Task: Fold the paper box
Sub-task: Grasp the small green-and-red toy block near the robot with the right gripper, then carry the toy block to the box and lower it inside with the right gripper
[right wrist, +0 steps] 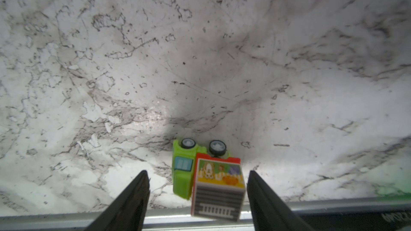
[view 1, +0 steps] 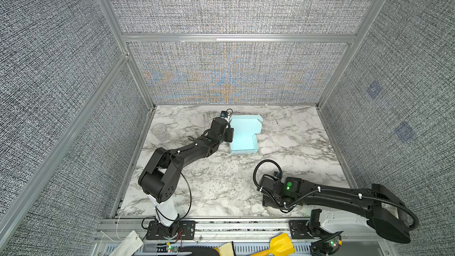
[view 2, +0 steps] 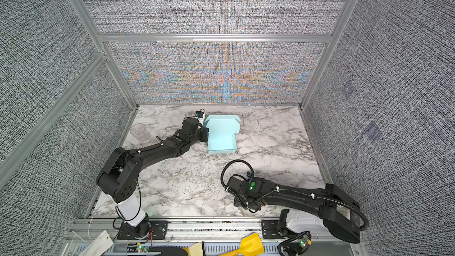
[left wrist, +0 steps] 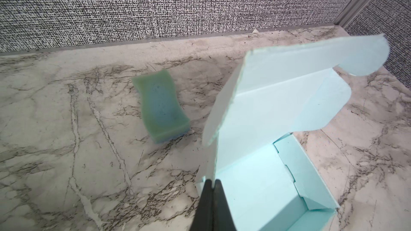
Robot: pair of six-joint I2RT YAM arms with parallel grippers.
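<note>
- The left gripper [left wrist: 213, 182] has its jaws pressed together on the thin side wall of the paper box [left wrist: 266, 174]; the wall's edge runs down between the black fingers.
- The right gripper [right wrist: 197, 172] stands wide apart and holds nothing. A toy truck [right wrist: 200, 174] stands on its wheels between the fingers, touching neither.
- In both top views the box [view 1: 243, 134] [view 2: 221, 134] sits on the marble table [view 1: 221, 181] towards the back wall, tray open upward, lid raised with its rounded tabs free.
- A green sponge block [left wrist: 160, 107] lies near the box, apart from it, beyond the gripped wall.
- The truck is just short of the metal rail [right wrist: 66, 216] at the table's edge.
- A clear cup [view 1: 159, 130] stands near the table's left edge, well apart.
- Bare marble lies to the right of the box and between it and the right arm.
</note>
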